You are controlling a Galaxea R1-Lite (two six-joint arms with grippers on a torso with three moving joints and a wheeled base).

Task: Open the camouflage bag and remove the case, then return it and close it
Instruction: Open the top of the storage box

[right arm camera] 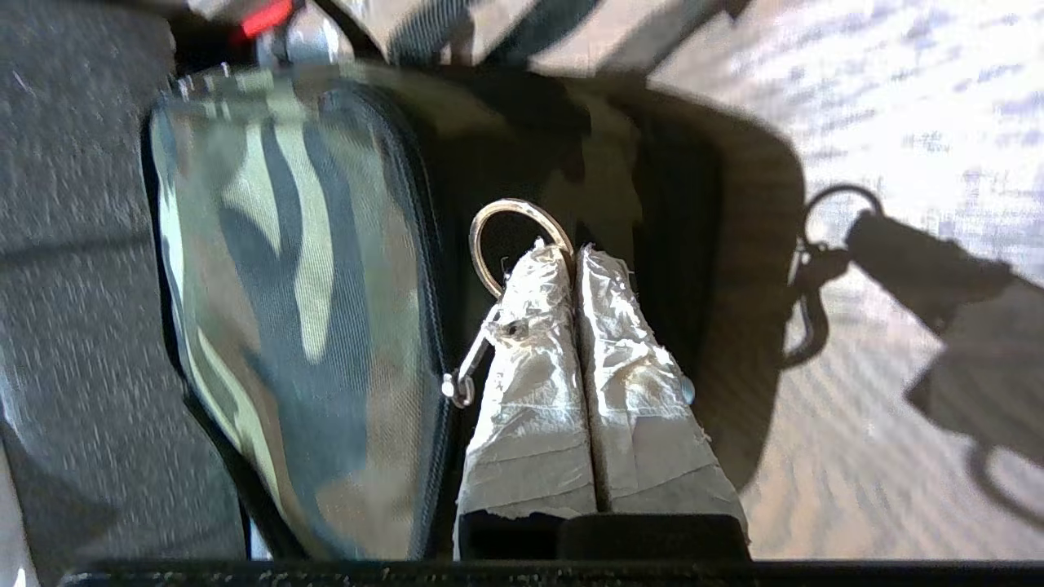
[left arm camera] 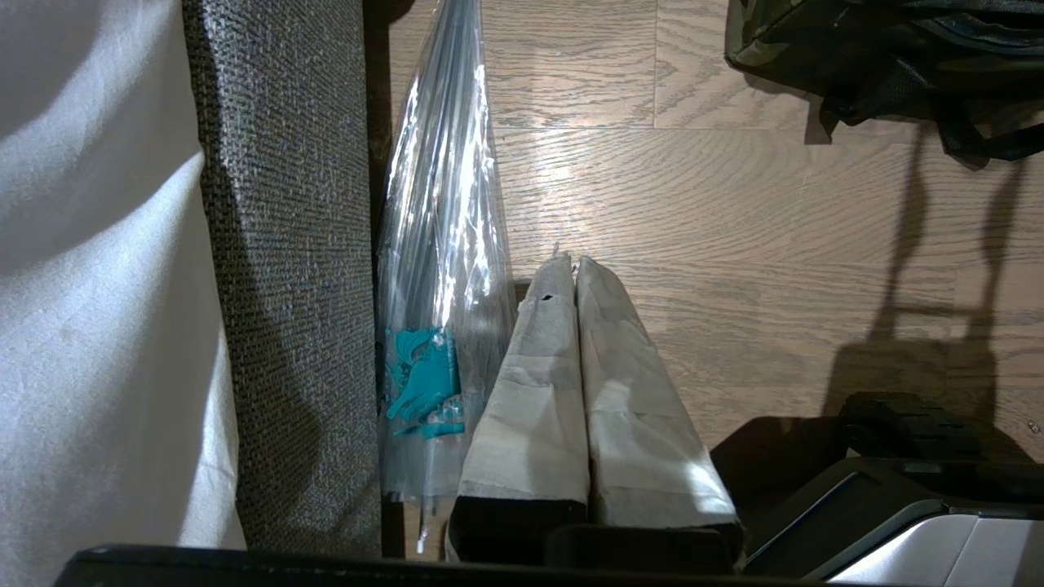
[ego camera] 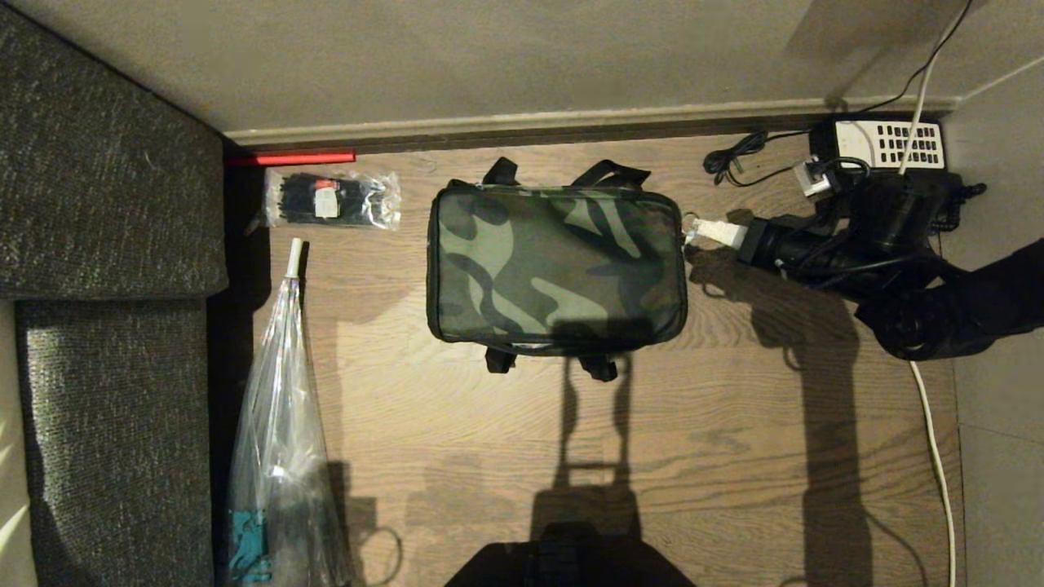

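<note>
**Bag partly unzipped, right gripper pinched on the zipper ring**

You are partway through the unzipping: the camouflage bag [ego camera: 556,265] lies flat on the wood floor [ego camera: 718,440], lid down and partly unzipped, along the front edge, with no red lining on show. The case is not visible anywhere, so it is presumably inside the bag.

Your right gripper [ego camera: 708,231] sits at the bag's right end, its taped fingers [right arm camera: 530,342] pressed together. In the right wrist view the metal ring [right arm camera: 515,236] of the zipper clip curves out from right at the fingertips, so you seem to have the clip pinched, though the exact bite is hidden behind the tape. Your left gripper [left arm camera: 573,273] is parked well to the left of the bag, fingers together and holding nothing, just beside a clear plastic sleeve [left arm camera: 444,269].

A black telephone [ego camera: 885,147] sits beyond the bag's right end, by the wall; it is not the case.

Still left: run the zipper the rest of the way round, lift the lid, take the case out, put it back, zip up
</note>
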